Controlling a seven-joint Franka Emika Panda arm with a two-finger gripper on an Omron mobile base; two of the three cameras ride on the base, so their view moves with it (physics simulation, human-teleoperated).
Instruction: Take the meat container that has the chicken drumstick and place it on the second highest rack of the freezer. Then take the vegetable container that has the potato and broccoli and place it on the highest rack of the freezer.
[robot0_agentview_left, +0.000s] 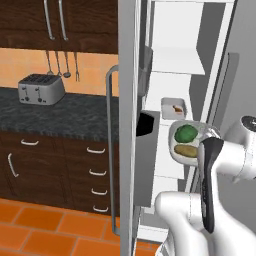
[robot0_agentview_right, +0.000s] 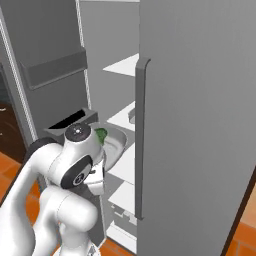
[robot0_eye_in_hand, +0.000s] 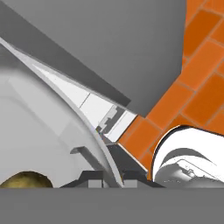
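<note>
Freezer stands open, white interior and white shelves exposed; its left door is swung out toward the camera with a long vertical grey handle.

Vegetable tray, light grey and rounded, is held up in the air in front of the freezer shelves, at the end of the arm. Inside it: broccoli toward the upper part, potato just below it, the two close together. In the right base view the tray sits partly behind the arm's wrist, with a sliver of green broccoli visible at its edge.

Jaws: in the hand view the tray's rim runs down between the two dark tips, so they are clamped on the tray rim. The potato shows at the bottom left of that view, inside the tray wall.

Meat tray, small and white, rests on a freezer shelf behind and above the held tray; the orange-brown drumstick lies in it. Which shelf from the top: cannot tell for certain.

Left of the freezer: dark stone surface carrying a silver toaster, wooden drawers below, orange tiled floor.
</note>
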